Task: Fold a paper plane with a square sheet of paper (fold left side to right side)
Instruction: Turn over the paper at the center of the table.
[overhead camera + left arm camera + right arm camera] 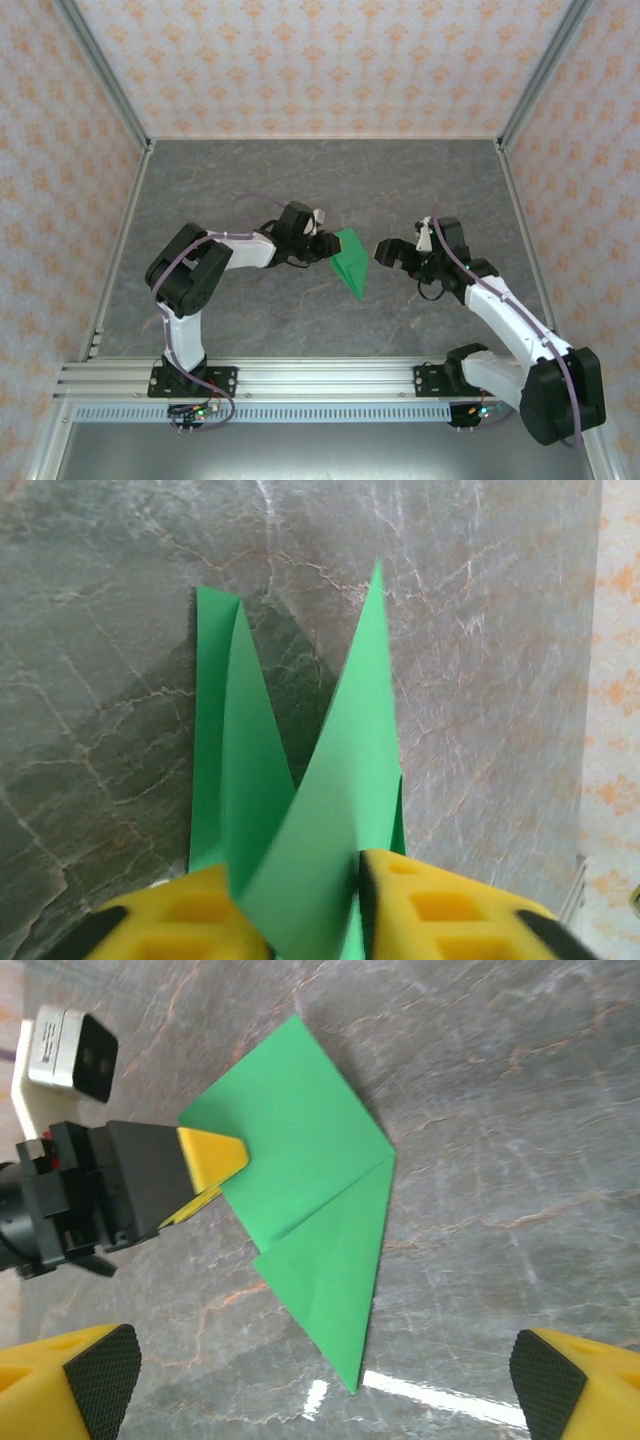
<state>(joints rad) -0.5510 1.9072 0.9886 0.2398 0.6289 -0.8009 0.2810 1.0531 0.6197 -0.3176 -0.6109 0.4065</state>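
Observation:
The green sheet of paper [350, 262] lies mid-table, folded into a kite-like outline whose sharp tip points toward the near edge. My left gripper [328, 247] is closing on the paper's left corner. In the left wrist view, the green flaps [350, 770] rise between the yellow pads [420, 900] of the left gripper [295, 880]. In the right wrist view, one yellow finger [215, 1155] sits on top of the folded sheet [310, 1160] and the other is beneath it. My right gripper [385, 252] hovers just right of the paper, open and empty; in its own wrist view the right gripper [325, 1380] spreads wide.
The grey marble-patterned tabletop [250, 180] is enclosed by patterned walls with metal frame posts [100, 70]. An aluminium rail [320, 380] runs along the near edge under the arm bases.

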